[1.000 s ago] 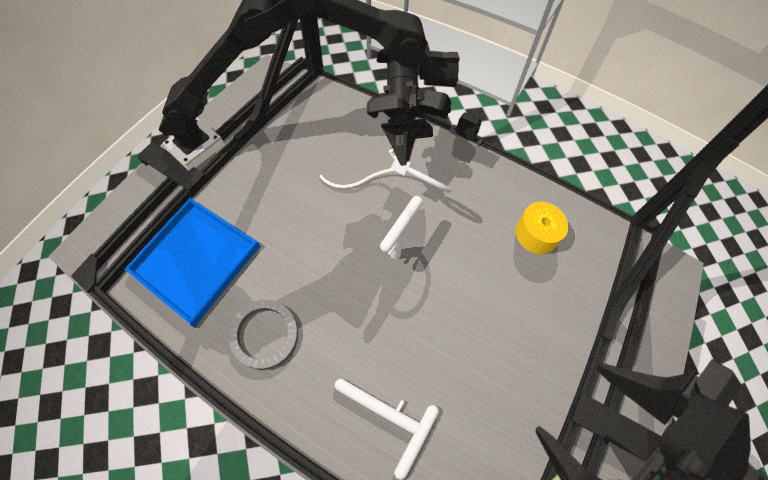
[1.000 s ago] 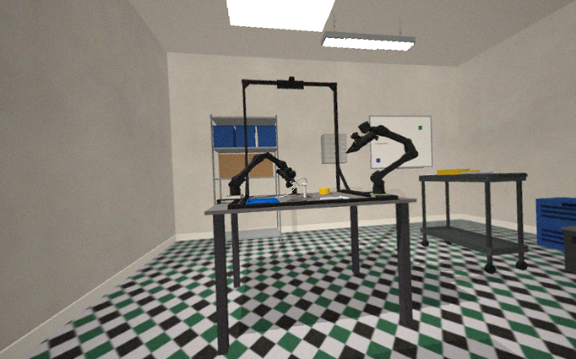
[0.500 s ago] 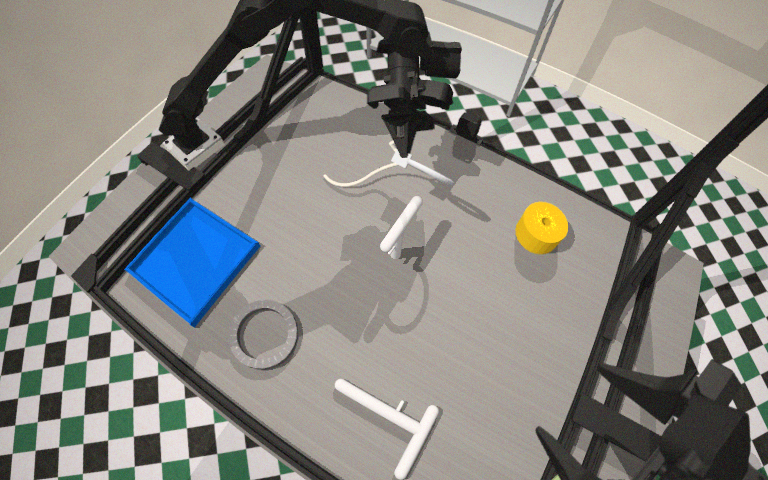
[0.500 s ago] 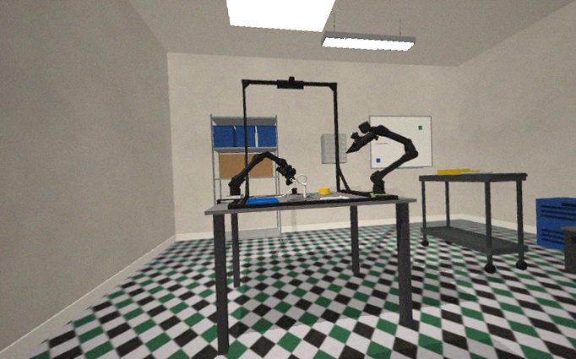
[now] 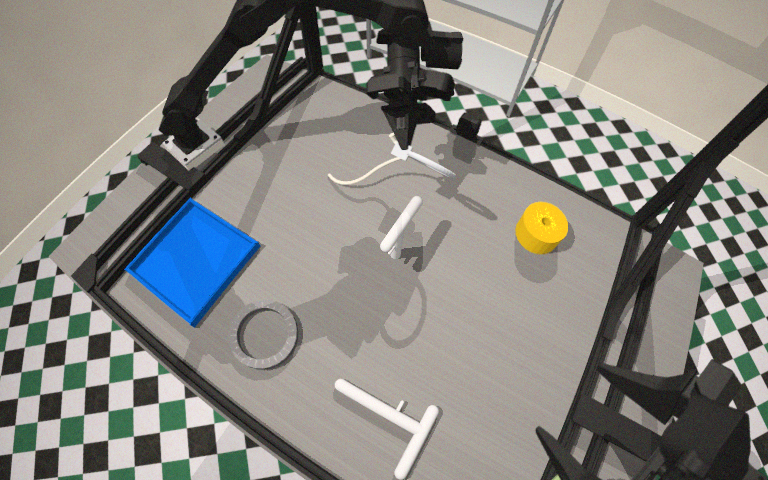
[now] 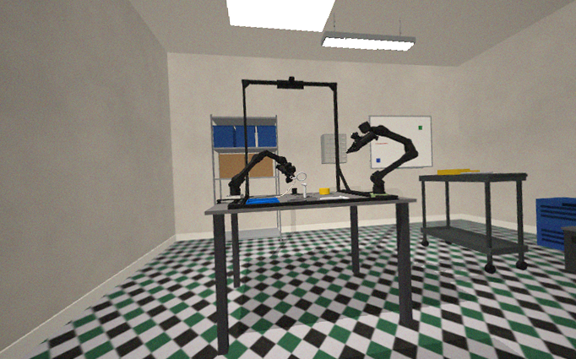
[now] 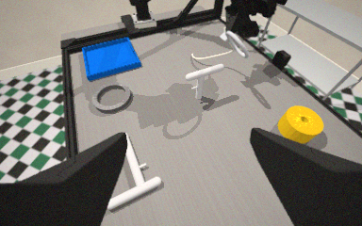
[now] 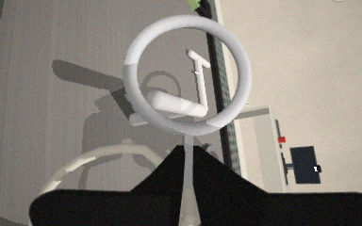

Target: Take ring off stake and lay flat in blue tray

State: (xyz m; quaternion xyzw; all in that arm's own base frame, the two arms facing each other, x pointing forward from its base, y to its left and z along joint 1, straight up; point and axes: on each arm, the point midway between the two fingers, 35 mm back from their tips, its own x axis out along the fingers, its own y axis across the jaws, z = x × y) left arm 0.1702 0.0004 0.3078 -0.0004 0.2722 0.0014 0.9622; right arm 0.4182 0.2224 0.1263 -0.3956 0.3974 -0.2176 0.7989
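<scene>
White and smooth, a ring (image 5: 433, 163) (image 6: 306, 176) (image 7: 242, 50) (image 8: 129, 80) with a short stem and a long curling tail (image 5: 362, 180) (image 7: 212, 55) (image 8: 77, 162) is in the right end effector (image 5: 403, 148) (image 6: 290, 181) (image 7: 227, 36) (image 8: 187, 152), whose fingers are clamped together on the stem. The loop hangs in the air beyond the fingertips, tilted up on edge rather than lying flat. Just beyond it, a white T-shaped stake (image 5: 400, 225) (image 6: 304, 190) (image 7: 205, 72) (image 8: 174, 104) stands upright, with nothing around its post or bar. The first part of the task, getting the ring off, therefore looks done. Farther out, the blue tray (image 5: 192, 260) (image 6: 262, 200) (image 7: 111, 57) lies flat on the worktop (image 5: 481, 316) (image 6: 309, 205) (image 7: 203, 165), open side up, with nothing in it. Still to do: carry the ring to the tray, turn it level, lower it fully inside, tail included, and let go. Roughly half the job seems left. A grey ring (image 5: 292, 333) (image 7: 113, 109) lies flat near the tray, probably not the one wanted. Well apart, the left end effector (image 5: 569, 399) (image 6: 347, 151) (image 7: 189, 137) holds its fingers wide apart with nothing between them; this move probably does not need it.
</scene>
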